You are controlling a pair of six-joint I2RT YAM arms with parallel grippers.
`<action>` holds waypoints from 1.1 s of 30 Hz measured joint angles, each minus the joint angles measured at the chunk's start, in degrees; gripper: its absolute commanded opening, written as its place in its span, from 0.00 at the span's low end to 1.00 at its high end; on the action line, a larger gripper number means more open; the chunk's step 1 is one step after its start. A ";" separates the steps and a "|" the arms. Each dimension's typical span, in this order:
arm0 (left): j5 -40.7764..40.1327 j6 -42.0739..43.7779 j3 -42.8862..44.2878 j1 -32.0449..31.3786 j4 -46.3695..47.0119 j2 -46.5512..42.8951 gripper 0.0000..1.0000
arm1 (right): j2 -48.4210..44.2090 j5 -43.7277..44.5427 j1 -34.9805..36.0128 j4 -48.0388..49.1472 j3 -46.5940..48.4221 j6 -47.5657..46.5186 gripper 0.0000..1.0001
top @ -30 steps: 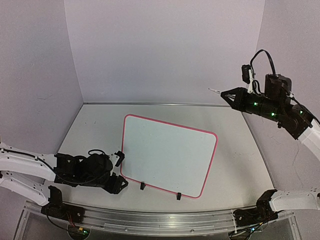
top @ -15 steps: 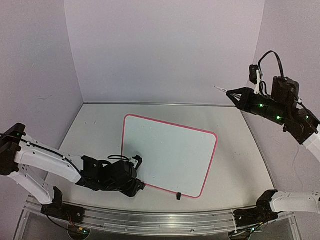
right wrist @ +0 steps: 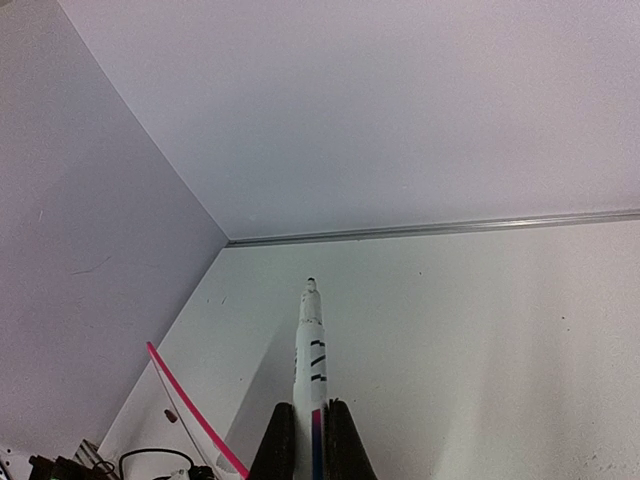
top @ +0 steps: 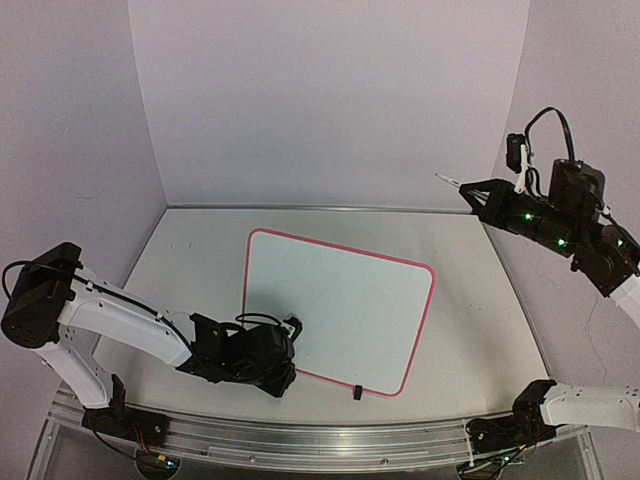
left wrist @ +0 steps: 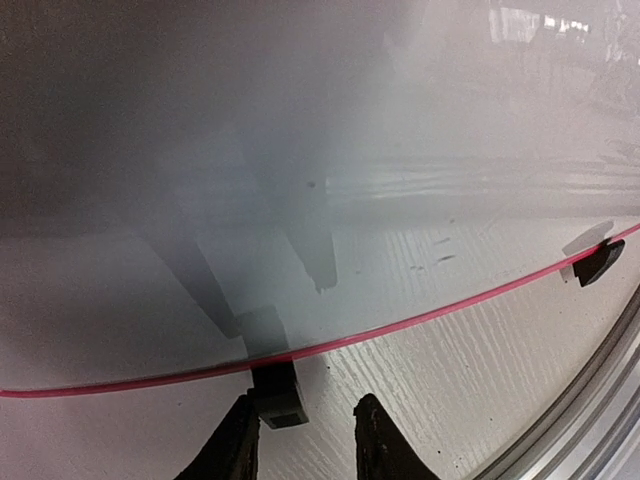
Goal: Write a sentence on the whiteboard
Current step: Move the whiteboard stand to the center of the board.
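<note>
The whiteboard (top: 340, 310) lies flat on the table, white with a pink-red border, and its surface is blank; no sentence shows on it. My left gripper (top: 287, 377) is low at the board's near edge. In the left wrist view the board (left wrist: 300, 150) fills the top, and the left gripper (left wrist: 305, 408) is open with the left black clip (left wrist: 277, 392) between its fingers, against the left one. My right gripper (top: 472, 191) is raised at the far right, shut on a white marker (top: 448, 182). In the right wrist view the marker (right wrist: 312, 340) points away from the gripper (right wrist: 310, 408).
The second black clip (top: 356, 392) sits further right on the board's near edge and also shows in the left wrist view (left wrist: 598, 262). A metal rail (top: 300, 435) runs along the table's front. Grey walls close in the back and both sides.
My left gripper has slid right along the board's near edge to the left clip. My right gripper has drifted slightly right with the marker.
</note>
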 measured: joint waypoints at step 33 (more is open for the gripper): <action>-9.44 -4.62 6.95 -0.33 -5.74 6.97 0.00 | -1.36 3.59 0.00 0.00 -0.94 1.09 0.00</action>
